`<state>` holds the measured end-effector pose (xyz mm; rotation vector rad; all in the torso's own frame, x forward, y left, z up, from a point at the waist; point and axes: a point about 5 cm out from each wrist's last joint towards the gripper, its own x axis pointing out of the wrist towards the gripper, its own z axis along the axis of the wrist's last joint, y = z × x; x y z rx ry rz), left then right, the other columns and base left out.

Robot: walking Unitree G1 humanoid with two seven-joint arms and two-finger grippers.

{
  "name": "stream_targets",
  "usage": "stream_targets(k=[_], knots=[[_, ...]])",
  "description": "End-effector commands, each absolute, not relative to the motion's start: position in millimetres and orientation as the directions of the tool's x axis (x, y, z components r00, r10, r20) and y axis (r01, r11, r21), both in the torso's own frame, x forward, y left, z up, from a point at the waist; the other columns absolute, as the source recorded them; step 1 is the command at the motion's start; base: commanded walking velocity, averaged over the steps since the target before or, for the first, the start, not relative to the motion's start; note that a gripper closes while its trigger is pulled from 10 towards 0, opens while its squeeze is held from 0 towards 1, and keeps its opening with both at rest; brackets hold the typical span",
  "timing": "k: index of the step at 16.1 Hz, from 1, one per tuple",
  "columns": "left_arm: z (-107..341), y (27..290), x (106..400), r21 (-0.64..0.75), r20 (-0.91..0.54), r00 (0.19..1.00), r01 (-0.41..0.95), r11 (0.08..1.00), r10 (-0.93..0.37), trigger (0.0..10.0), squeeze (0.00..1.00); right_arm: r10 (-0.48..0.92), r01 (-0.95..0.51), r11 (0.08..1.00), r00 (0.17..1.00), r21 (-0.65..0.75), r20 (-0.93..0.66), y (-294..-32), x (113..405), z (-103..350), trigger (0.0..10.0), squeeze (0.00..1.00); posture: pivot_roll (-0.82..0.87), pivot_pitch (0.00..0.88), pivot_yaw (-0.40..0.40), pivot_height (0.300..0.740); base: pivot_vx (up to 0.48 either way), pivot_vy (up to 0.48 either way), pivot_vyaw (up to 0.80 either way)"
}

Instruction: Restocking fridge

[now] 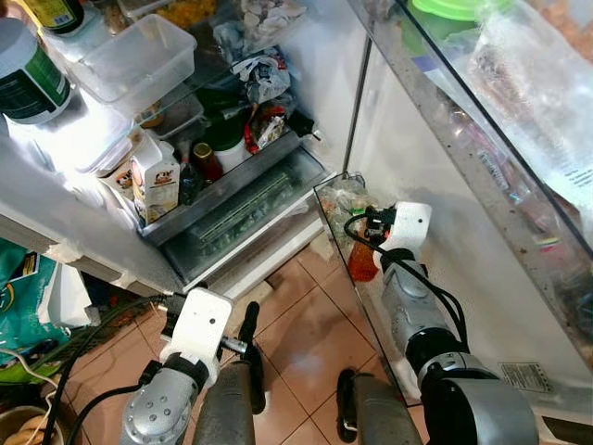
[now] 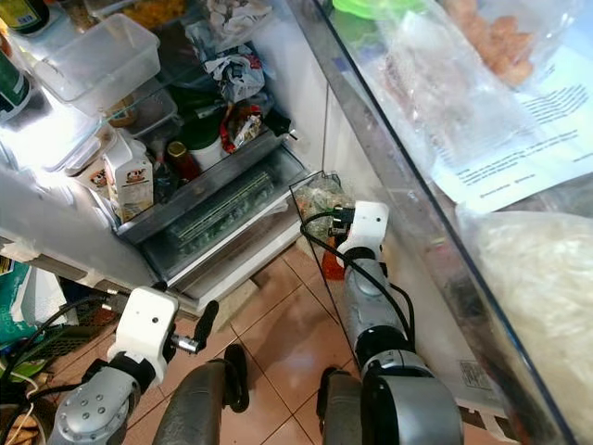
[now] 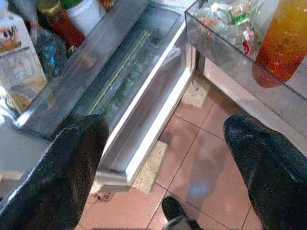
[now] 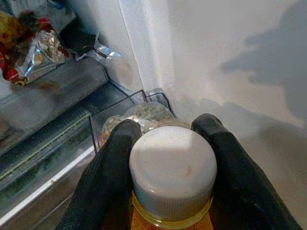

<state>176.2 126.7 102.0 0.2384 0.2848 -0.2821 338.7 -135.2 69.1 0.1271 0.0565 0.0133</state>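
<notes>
Both fingers [image 4: 108, 177] pinch the bottle's white cap [image 4: 172, 170] — orange body [image 3: 283, 43] behind the door bin [image 3: 225, 45].

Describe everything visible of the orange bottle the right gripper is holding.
The bottle is clear plastic, looks full of orange liquid, and has a white ribbed cap. It stands upright in the clear door bin, beside packets. The right gripper is shut on its cap, one black finger each side. Its label, if any, cannot be seen.

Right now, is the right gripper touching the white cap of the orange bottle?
Touching. In the right wrist view both black fingers of the right gripper press against the sides of the white cap, no gap showing.
</notes>
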Motion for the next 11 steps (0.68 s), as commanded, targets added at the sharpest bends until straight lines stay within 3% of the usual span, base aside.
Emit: stream_targets(k=[1,2,3,4,11], knots=[[98.7,129.0,173.2,0.195,-0.331,0.917,0.299,0.934,-0.224,10.0,0.0,0.095,-0.077,0.978,0.992,0.195,-0.081,-111.5,332.8,60.4,10.0,0.0,0.26,0.335,0.063,0.74,0.0,0.0,0.0],[98.6,129.2,173.6,0.196,-0.331,0.917,0.298,0.934,-0.223,10.0,0.0,0.097,-0.081,0.97,0.994,0.228,-0.059,-112.0,332.4,61.8,10.0,0.0,0.26,0.333,0.064,0.74,0.0,0.0,0.0],[98.6,129.2,173.7,0.197,-0.33,0.917,0.298,0.934,-0.223,10.0,0.0,0.094,-0.081,0.967,0.995,0.243,-0.041,-112.9,331.9,62.8,10.0,0.62,0.26,0.332,0.063,0.74,0.0,0.0,0.0],[98.6,129.1,174.1,0.198,-0.329,0.918,0.297,0.934,-0.222,10.0,0.0,0.09,-0.079,0.97,0.995,0.231,-0.037,-112.2,331.5,62.9,10.0,1.0,0.26,0.332,0.063,0.74,0.0,0.0,0.0],[98.0,129.4,177.5,0.203,-0.324,0.921,0.293,0.934,-0.219,10.0,0.0,0.109,-0.097,0.971,0.993,0.219,-0.04,-105.4,328.6,60.0,10.0,1.0,0.26,0.325,0.06,0.74,0.0,0.0,0.0]])
